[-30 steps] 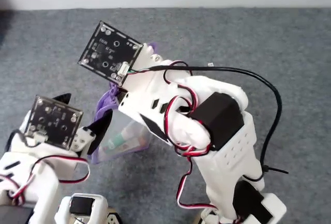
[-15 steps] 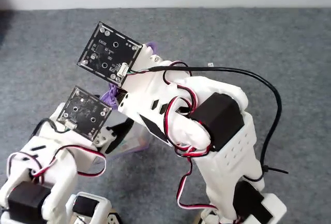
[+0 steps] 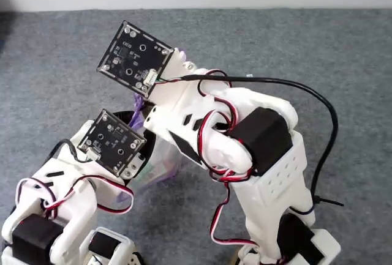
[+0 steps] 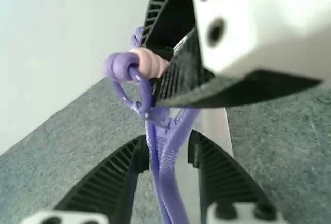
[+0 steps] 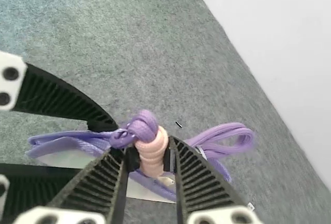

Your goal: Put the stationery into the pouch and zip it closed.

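The clear pouch (image 3: 160, 168) with purple zipper trim (image 4: 164, 182) hangs above the grey carpet between the two arms, with coloured items faintly visible inside. My right gripper (image 5: 147, 154) is shut on the pink bead zipper pull (image 5: 153, 157), which hangs from a knotted purple cord (image 5: 142, 125). The bead (image 4: 151, 62) is held just above the zipper line. My left gripper (image 4: 166, 141) is part open around the pouch's purple zipper edge, one black finger on each side, just behind the right gripper. A purple loop (image 5: 227, 133) sticks out at the pouch's far end.
Grey carpet (image 3: 318, 51) covers the table up to a white wall at the back. The right arm's body and black cable (image 3: 306, 93) rise over the pouch's right side. Both wrist camera boards (image 3: 131, 57) hang over the pouch.
The left arm has swung in from the lower left onto the pouch, and its fingers have closed from wide open to part open around the zipper edge. The right arm shifted slightly, still holding the pull.
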You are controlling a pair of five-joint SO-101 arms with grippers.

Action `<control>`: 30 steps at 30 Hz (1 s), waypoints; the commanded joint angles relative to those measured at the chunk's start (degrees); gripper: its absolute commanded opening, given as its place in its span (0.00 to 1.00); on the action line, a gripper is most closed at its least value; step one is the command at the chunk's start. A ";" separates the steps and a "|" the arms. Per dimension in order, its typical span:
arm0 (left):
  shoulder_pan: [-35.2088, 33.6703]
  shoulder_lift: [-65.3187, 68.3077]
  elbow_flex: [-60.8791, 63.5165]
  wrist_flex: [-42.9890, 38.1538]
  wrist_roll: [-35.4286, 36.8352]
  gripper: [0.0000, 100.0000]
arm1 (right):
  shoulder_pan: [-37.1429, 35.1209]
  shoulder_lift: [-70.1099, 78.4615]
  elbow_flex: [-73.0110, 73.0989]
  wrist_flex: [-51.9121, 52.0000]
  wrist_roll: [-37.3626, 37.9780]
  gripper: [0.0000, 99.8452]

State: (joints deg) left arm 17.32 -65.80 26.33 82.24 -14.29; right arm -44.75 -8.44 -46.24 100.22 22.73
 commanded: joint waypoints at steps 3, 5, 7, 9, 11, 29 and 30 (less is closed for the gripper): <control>0.53 0.00 -0.04 -1.05 -0.44 0.12 | 1.45 -2.51 -0.09 0.75 0.44 0.01; 0.53 0.00 -0.04 -1.05 -0.44 0.11 | 1.45 -2.51 0.09 0.75 0.44 0.01; 0.62 0.00 -0.04 -0.97 -0.44 0.11 | 1.45 -2.42 0.09 0.66 0.44 0.01; 0.62 0.00 1.10 -1.05 -0.44 0.11 | 1.80 -2.42 0.09 0.57 0.44 0.01; 0.53 0.00 2.59 -1.14 -0.44 0.09 | 2.24 -2.42 0.09 0.48 0.53 0.01; -3.16 0.00 10.77 -10.02 6.07 0.27 | 1.98 -2.77 0.09 0.92 0.53 0.01; -3.08 0.00 10.68 -10.90 6.07 0.27 | 1.98 -2.77 0.09 0.92 0.53 0.01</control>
State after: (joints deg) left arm 14.77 -65.10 37.49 74.59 -8.75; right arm -43.25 -8.53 -45.89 100.22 22.81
